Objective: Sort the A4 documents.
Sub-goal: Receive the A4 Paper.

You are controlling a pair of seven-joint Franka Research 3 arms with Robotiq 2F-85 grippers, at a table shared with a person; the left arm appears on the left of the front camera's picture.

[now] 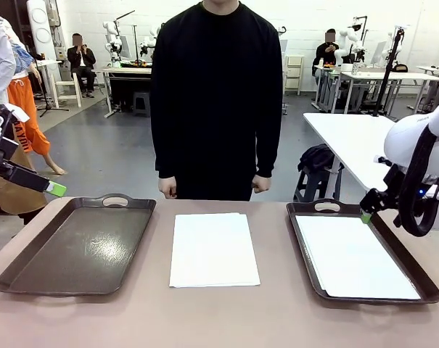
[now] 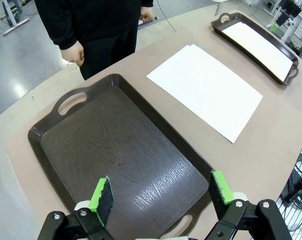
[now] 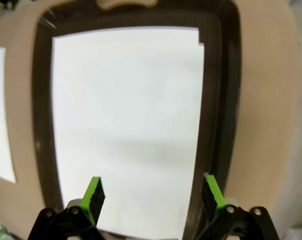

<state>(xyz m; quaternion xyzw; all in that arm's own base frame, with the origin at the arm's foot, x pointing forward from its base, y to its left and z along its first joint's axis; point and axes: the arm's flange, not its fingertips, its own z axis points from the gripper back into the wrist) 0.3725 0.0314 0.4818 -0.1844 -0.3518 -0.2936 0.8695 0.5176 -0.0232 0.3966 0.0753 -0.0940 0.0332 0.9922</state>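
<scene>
Left claw spread over left tray; right claw spread over A4 documents in right tray

Beige table, dark tray left, A4 documents centre, second tray right

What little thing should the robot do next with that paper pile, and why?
Probably swing the left fingers toward the A4 documents stacked on the table between the trays. Those fingers hang open and empty over the bare left tray, while the right tray already holds white sheets.
</scene>
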